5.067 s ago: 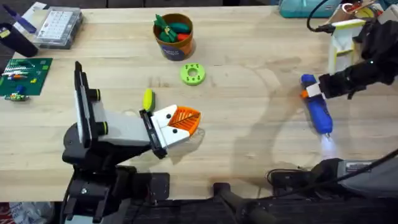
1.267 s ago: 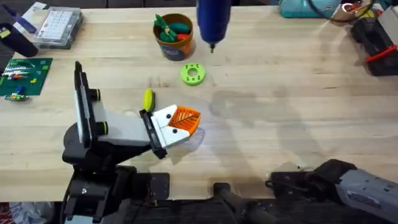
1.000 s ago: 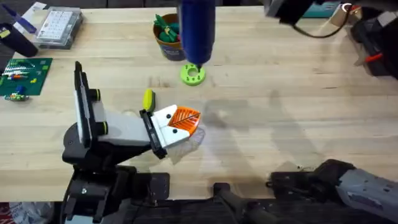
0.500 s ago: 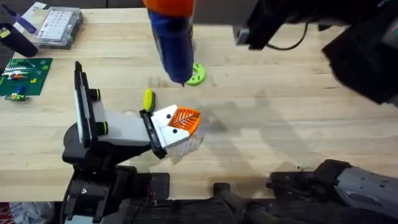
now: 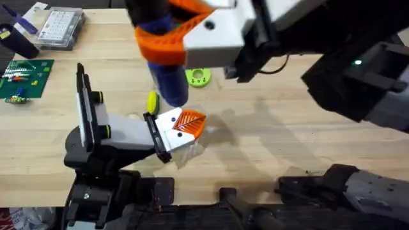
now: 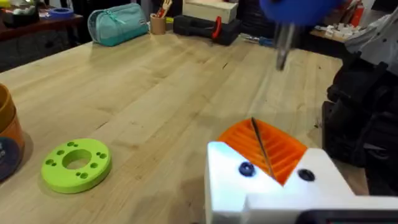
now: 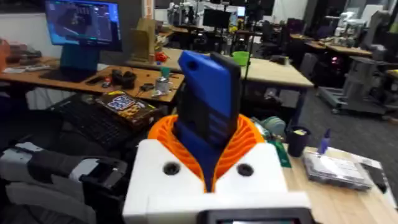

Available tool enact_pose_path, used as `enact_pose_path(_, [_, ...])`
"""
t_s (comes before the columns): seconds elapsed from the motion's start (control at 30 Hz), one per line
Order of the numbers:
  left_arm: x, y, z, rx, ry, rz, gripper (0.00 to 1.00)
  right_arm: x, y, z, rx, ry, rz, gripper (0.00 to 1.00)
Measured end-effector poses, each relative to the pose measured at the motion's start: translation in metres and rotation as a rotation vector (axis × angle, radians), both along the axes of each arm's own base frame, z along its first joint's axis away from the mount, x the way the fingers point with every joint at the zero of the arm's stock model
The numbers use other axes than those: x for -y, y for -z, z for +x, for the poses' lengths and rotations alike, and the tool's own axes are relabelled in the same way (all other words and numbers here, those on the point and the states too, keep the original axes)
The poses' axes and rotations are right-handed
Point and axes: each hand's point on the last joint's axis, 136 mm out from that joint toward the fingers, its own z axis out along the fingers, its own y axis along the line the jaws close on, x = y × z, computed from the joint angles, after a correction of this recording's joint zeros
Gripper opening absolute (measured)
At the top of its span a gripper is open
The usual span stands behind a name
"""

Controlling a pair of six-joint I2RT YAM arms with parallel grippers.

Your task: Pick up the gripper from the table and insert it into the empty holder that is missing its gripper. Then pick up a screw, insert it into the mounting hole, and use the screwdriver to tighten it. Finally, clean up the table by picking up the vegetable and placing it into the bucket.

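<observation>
- Right jaws (image 5: 172,38) at upper centre of the overhead frame, clamped on the blue screwdriver (image 5: 167,80), bit pointing down toward the left jaws (image 5: 185,124)
- Left jaws held above the bench (image 5: 287,128) at centre left, closed together with nothing between them
- Yellow vegetable (image 5: 152,102) lying on the bench just above the left jaws
- Green ring (image 5: 198,76) beside the screwdriver, right of it
- Screwdriver bit (image 6: 281,53) hanging above the orange pads (image 6: 264,146) in the left wrist view
</observation>
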Motion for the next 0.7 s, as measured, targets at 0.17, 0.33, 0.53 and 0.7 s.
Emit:
enact_pose_path(0.17, [0.0, 0.0, 0.0, 0.0, 0.0, 0.0, 0.013, -0.01, 0.012, 0.008, -0.011, 0.0, -0.012, 0.028])
enact_pose_path(0.33, [0.0, 0.0, 0.0, 0.0, 0.0, 0.0, 0.013, -0.017, 0.018, 0.008, 0.005, -0.013, -0.009, 0.028])
enact_pose_path(0.53, [0.0, 0.0, 0.0, 0.0, 0.0, 0.0, 0.013, -0.024, 0.026, 0.006, -0.003, -0.029, -0.024, 0.028])
enact_pose_path(0.7, [0.0, 0.0, 0.0, 0.0, 0.0, 0.0, 0.013, -0.026, 0.029, 0.008, -0.007, -0.028, -0.029, 0.028])
